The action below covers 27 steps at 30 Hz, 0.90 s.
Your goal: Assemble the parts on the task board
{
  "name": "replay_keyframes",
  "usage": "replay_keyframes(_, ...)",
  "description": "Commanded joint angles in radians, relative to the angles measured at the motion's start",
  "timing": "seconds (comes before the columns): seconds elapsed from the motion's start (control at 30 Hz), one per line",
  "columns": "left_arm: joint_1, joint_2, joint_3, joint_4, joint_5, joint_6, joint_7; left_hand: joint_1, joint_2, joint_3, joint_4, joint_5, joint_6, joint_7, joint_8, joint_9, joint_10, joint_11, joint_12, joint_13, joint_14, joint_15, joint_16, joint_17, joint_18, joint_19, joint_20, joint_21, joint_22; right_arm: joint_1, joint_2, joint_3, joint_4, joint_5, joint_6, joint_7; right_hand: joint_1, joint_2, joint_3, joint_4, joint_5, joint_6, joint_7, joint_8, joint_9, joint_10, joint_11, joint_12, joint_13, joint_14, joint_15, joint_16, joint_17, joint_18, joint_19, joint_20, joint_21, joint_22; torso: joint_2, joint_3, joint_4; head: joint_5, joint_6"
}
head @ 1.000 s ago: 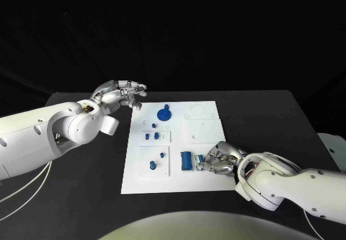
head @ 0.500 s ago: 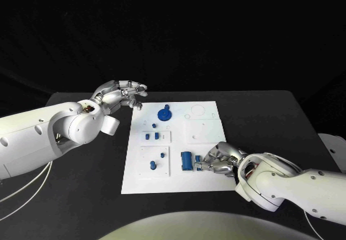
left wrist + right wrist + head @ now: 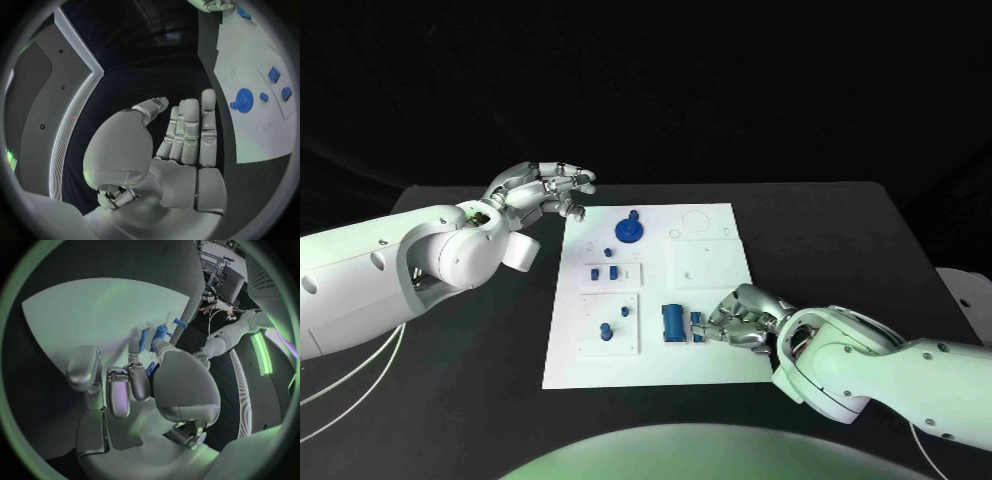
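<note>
Right hand (image 3: 740, 318) curling on task board (image 3: 711, 268), pinching small blue part (image 3: 695, 325) beside blue cylinder (image 3: 672, 321), whose long axis runs near-to-far along board. Left hand (image 3: 538, 189) hovering off far corner, empty, fingers apart.

The task board (image 3: 708, 275) lies on the surface (image 3: 848, 240) between the hands: left hand (image 3: 538, 189) beside its far corner, right hand (image 3: 740, 318) on its near part, touching a part (image 3: 674, 321).

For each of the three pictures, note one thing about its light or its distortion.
Head view: bright task board against a dark table, room black beyond. Left wrist view: fisheye circle, the board's edges bend, left hand evenly lit. Right wrist view: green tint on the board, right hand large in the middle.
</note>
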Motion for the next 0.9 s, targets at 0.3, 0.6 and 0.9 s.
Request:
replay_keyframes(0.3,0.0,0.002,0.0,0.001,0.001,0.015,0.005,-0.007,-0.006,-0.002,0.006,0.006,-0.007,-0.001,0.004,0.001,-0.003,0.0,0.005,-0.001,-0.009,-0.001,-0.004,-0.001,0.011,0.001,0.005,-0.004,-0.001,-0.001,0.004,0.0,-0.015,-0.05,0.014,0.006,0.163,-0.037,0.076,-0.043,0.009,0.004,-0.004,-0.003,-0.003,0.021,-0.003,0.0,0.109,0.103,-0.003,0.001,0.249,-0.012,-0.004,-0.001,0.005,0.135,0.0,-0.0002,0.0004,0.0,0.003)
replay_keyframes(0.6,0.0,0.001,0.0,0.001,0.001,0.015,0.006,-0.007,-0.006,-0.002,0.006,0.006,-0.007,-0.001,0.004,0.001,-0.003,0.0,0.005,-0.001,-0.009,-0.001,-0.004,-0.001,0.011,0.001,0.005,-0.004,-0.001,-0.001,0.022,0.0,-0.03,-0.074,0.025,-0.001,0.184,-0.046,0.086,-0.048,-0.004,0.009,-0.005,-0.002,-0.003,0.022,-0.004,0.002,0.111,0.103,-0.004,0.002,0.25,-0.013,-0.003,-0.002,0.01,0.136,0.0,-0.0007,0.0002,0.0,0.002)
replay_keyframes(0.9,0.0,0.002,0.0,0.0,0.001,0.014,0.007,-0.007,-0.006,-0.002,0.006,0.006,-0.007,-0.001,0.004,0.001,-0.003,0.0,0.005,-0.001,-0.009,-0.001,-0.004,-0.001,0.011,0.001,0.005,-0.004,-0.001,0.0,0.011,0.0,-0.011,-0.08,-0.012,0.011,0.161,-0.057,0.08,-0.019,-0.002,0.013,-0.002,-0.002,-0.003,0.022,-0.002,0.002,0.111,0.103,-0.003,0.001,0.25,-0.013,-0.003,-0.002,0.008,0.135,-0.002,0.0,-0.0008,0.001,0.003)
